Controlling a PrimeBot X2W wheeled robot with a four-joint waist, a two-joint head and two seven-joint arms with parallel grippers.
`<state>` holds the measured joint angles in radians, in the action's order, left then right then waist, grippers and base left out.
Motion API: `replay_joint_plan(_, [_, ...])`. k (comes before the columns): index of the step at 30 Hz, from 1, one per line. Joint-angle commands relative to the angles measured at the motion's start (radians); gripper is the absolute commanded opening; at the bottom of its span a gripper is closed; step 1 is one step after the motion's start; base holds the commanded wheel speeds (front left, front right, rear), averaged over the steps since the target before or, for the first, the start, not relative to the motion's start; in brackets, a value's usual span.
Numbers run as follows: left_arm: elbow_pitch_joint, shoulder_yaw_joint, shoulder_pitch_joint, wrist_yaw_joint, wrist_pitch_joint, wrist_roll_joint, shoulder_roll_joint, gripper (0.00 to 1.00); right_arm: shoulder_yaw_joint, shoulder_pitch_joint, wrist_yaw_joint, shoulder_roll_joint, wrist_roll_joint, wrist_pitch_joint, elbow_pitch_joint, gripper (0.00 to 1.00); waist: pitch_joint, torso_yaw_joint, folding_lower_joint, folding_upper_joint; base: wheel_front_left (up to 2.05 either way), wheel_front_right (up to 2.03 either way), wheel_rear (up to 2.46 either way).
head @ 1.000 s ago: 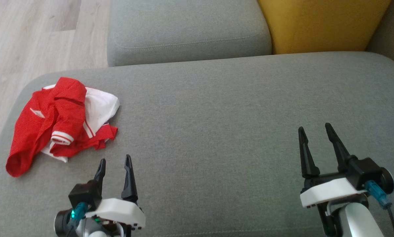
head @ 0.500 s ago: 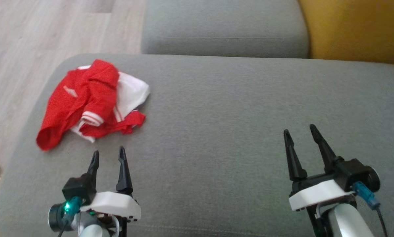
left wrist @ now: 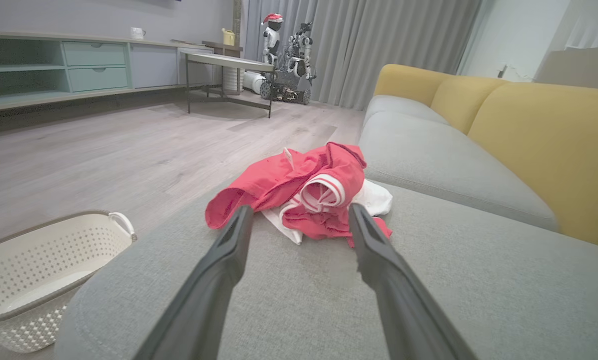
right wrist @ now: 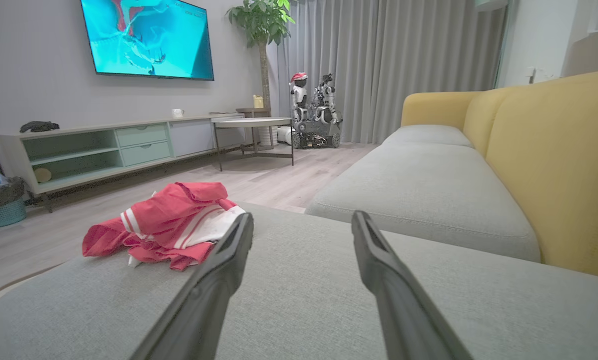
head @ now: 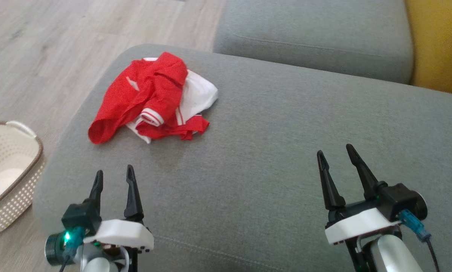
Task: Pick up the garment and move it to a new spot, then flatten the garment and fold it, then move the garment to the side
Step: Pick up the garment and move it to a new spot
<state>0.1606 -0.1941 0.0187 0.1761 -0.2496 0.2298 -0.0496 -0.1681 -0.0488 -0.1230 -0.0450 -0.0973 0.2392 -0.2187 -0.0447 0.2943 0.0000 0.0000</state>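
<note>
The garment [head: 150, 94], a crumpled red piece with white panels and a white-striped cuff, lies in a heap on the grey seat cushion [head: 248, 170], near the cushion's far left corner in the head view. One red fold trails toward the cushion's left edge, and a white part shows on the heap's right side.

The left gripper [head: 114, 170] hovers nearest to it, just short of the heap and apart from it, with its two dark fingers pointing toward the cloth. Its jaws stand wide apart with nothing between them. In the left wrist view the heap sits straight ahead, framed by the two fingertips, with bare cushion between them and the cloth.

The right gripper [head: 334, 149] is well apart from the garment, over the right part of the same cushion, jaws also spread and empty. In the right wrist view the heap lies off to the left, beyond its left finger.

A cream perforated basket [head: 18, 196] stands on the pale wood floor [head: 40, 56] beside the cushion's left end. A second grey cushion [head: 312, 41] and a yellow backrest [head: 441, 45] lie beyond.
</note>
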Motion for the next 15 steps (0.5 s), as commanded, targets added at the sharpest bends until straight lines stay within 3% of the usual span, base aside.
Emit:
replay_joint_plan(1, [-0.041, 0.036, -0.027, -0.002, -0.012, -0.012, -0.001, 1.0, -0.025, -0.039, -0.008, -0.005, -0.012, 0.014, 0.029, 1.0, -0.002, 0.025, 0.0, 0.0, 0.0, 0.0, 0.0])
replay_joint_plan(4, [-0.046, 0.039, -0.02, -0.009, -0.012, -0.015, -0.001, 1.0, -0.028, -0.036, -0.008, -0.005, -0.017, 0.016, 0.026, 1.0, -0.005, 0.041, 0.0, 0.0, 0.0, 0.0, 0.0])
replay_joint_plan(6, [-0.051, 0.025, -0.015, -0.052, -0.012, -0.023, -0.002, 1.0, -0.03, -0.036, -0.008, -0.005, -0.019, 0.017, 0.023, 1.0, -0.007, 0.046, 0.0, 0.0, 0.0, 0.0, 0.0])
replay_joint_plan(8, [-0.054, 0.043, -0.012, -0.063, -0.012, -0.017, -0.001, 1.0, -0.031, -0.035, -0.008, -0.005, -0.021, 0.018, 0.022, 1.0, -0.008, 0.049, 0.0, 0.0, 0.0, 0.0, 0.0])
replay_joint_plan(15, [-0.061, 0.096, -0.019, -0.067, -0.012, 0.011, -0.001, 1.0, -0.033, -0.036, -0.008, -0.005, -0.03, 0.02, 0.023, 1.0, -0.005, 0.037, 0.0, 0.0, 0.0, 0.0, 0.0])
